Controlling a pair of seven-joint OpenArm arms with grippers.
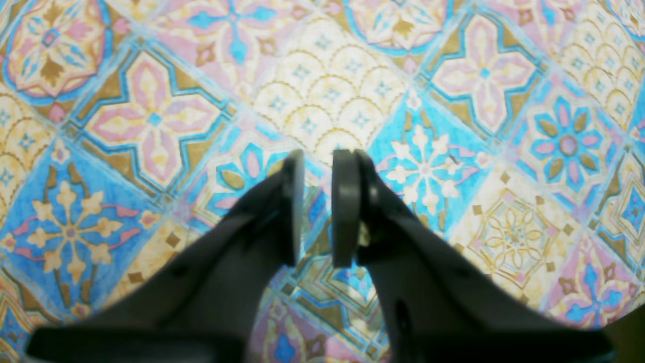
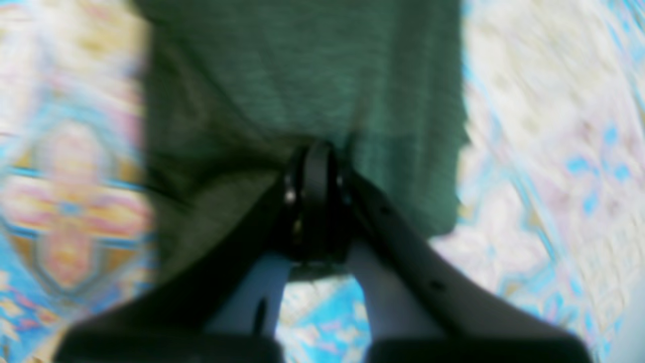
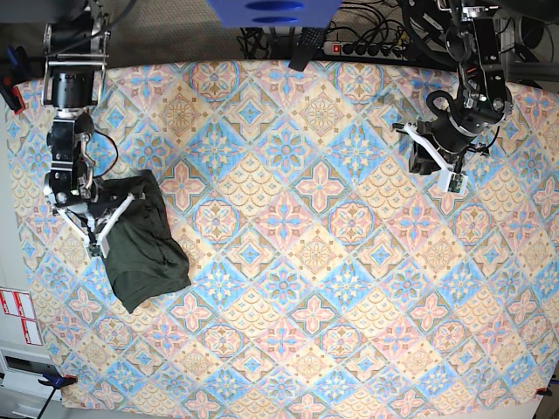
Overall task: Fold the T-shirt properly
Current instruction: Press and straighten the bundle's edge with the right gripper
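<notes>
Where T-shirt [image 3: 144,244] lies, patterned tablecloth [image 3: 306,262] covers table.

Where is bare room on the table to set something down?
The middle and near side of the patterned tablecloth lie bare, between the folded T-shirt and the left gripper. Crowded only where the right gripper pinches the shirt.

Motion blur smears the right hand [image 2: 315,166] and the T-shirt [image 2: 302,75], cut off at the top edge.
</notes>
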